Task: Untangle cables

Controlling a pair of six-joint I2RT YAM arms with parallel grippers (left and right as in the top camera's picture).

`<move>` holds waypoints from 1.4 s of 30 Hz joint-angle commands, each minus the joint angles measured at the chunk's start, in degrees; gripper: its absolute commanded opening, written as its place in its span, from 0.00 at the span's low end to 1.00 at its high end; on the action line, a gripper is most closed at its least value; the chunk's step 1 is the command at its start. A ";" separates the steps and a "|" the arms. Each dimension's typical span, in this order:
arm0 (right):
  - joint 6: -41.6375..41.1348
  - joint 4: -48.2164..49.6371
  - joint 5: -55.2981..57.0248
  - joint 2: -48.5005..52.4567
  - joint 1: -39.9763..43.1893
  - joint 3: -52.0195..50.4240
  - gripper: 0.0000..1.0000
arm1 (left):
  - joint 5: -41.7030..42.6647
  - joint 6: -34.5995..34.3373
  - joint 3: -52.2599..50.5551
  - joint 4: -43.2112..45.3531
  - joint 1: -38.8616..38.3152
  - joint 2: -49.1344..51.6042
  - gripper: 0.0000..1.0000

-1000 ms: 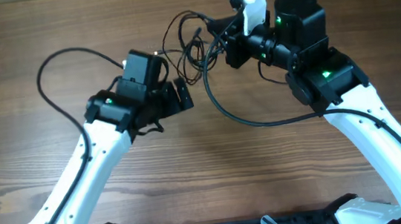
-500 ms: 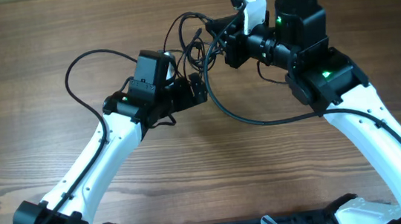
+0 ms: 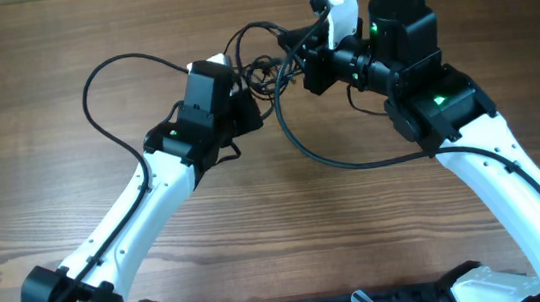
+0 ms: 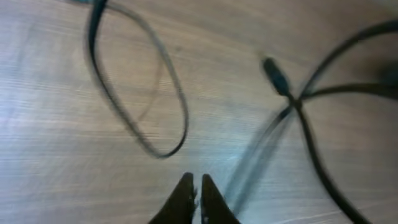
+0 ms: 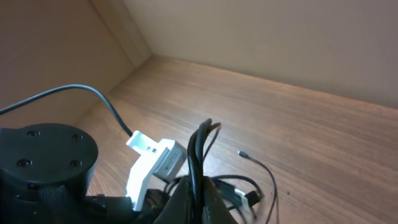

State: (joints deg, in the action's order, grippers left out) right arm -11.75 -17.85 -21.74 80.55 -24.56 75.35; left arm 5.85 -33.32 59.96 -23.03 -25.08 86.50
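left arm point(image 3: 144, 199) is pushing further up the table point(image 3: 19, 57) than a second ago, left gripper point(image 4: 194, 191) pressing tip to tip on nothing; cables point(image 3: 261, 68) are lying far-centre, right gripper point(image 5: 196, 183) clamping one loop.

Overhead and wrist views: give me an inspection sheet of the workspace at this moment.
Surface: brown wooden table, bare wood showing.
Job's things: tangle of thin black cables, knotted, between the two claws.
Clutter: nothing seen.
Grippers: right claw shut on a bunch of those cables; left claw shut, nothing between its tips.
Cables: thick black cable loop curving below the right arm; similar loop beside the left arm.
Surroundings: plain beige wall behind the table.
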 commanded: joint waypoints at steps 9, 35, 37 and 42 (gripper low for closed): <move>-9.42 -14.34 23.67 -0.31 18.38 0.09 0.04 | -18.18 0.04 0.09 -27.32 -0.15 -14.21 0.04; -5.09 -32.28 20.94 0.48 25.75 0.04 0.05 | -16.96 -2.05 0.09 -27.39 1.73 -30.25 0.77; -6.21 -35.76 33.64 2.14 25.75 -0.09 0.11 | -16.96 -2.05 0.09 -27.28 1.73 -26.86 0.93; -0.74 -36.20 30.69 8.70 25.75 -0.09 0.11 | -15.08 -1.99 0.09 -25.75 1.73 -20.65 1.00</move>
State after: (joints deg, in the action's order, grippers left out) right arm -15.46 -54.04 4.78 85.69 1.28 75.16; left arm -10.96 -35.42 60.29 -49.50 -23.59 63.53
